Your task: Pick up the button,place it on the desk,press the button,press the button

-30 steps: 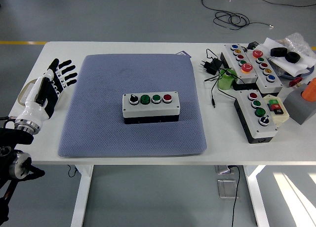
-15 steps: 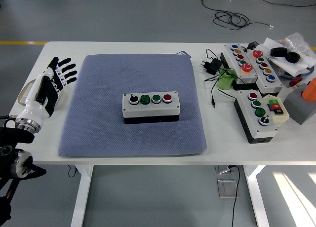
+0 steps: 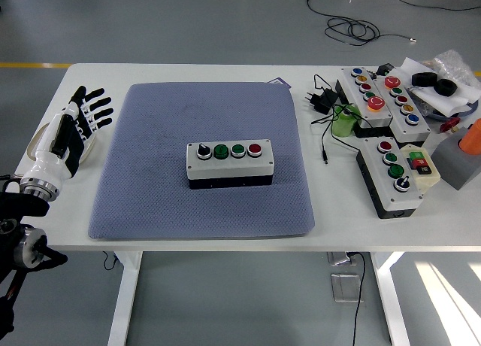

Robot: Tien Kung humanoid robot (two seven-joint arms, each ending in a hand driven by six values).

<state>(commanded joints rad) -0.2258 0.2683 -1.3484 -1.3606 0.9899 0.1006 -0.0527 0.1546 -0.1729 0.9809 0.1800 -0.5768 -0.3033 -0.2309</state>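
A grey button box (image 3: 229, 163) with a black base sits in the middle of the blue-grey mat (image 3: 150, 188). Its top carries a black knob, two green buttons and a red button in a row. My left hand (image 3: 81, 119) hovers over the table's left edge, well to the left of the box, fingers spread and holding nothing. My right arm is out of view.
Several other button boxes (image 3: 389, 176) (image 3: 379, 96) lie at the table's right, with a green cup (image 3: 346, 122), a black plug and cable (image 3: 323, 100), a grey block (image 3: 455, 162) and bagged parts (image 3: 443, 79). A tape roll lies under my left hand.
My left hand has drifted slightly left and away from the mat. The button box has not moved.
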